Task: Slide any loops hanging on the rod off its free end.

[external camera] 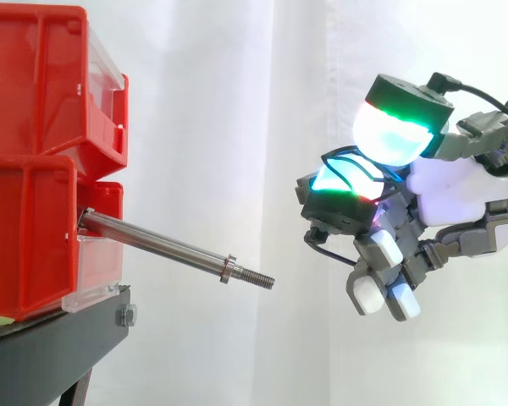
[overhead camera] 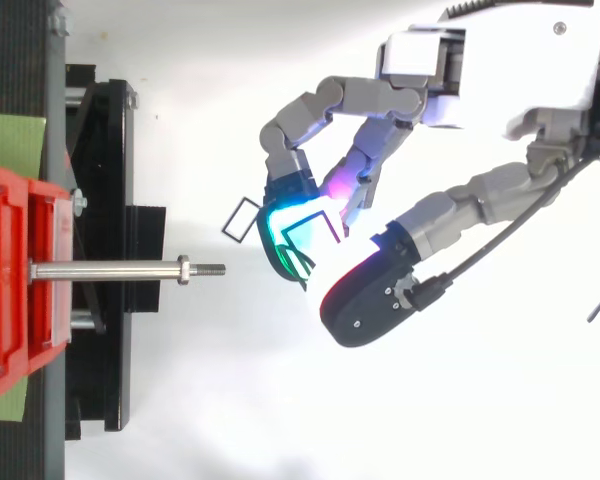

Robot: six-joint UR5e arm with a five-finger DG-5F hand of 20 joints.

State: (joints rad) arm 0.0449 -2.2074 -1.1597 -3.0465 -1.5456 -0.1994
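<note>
rod (external camera: 165, 247) looks bare, poking out of the red bins (external camera: 34, 220) with its free end aimed straight at the hand (overhead camera: 500, 70), clear gap between. curled fingers seem to pinch a thin dark loop (overhead camera: 245, 219), hanging just beyond the tip

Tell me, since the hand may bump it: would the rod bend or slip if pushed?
The rod looks like solid metal, so probably stiff. Its smooth shaft is likely slippery to hold, though the collar and threads near its tip could catch.
</note>
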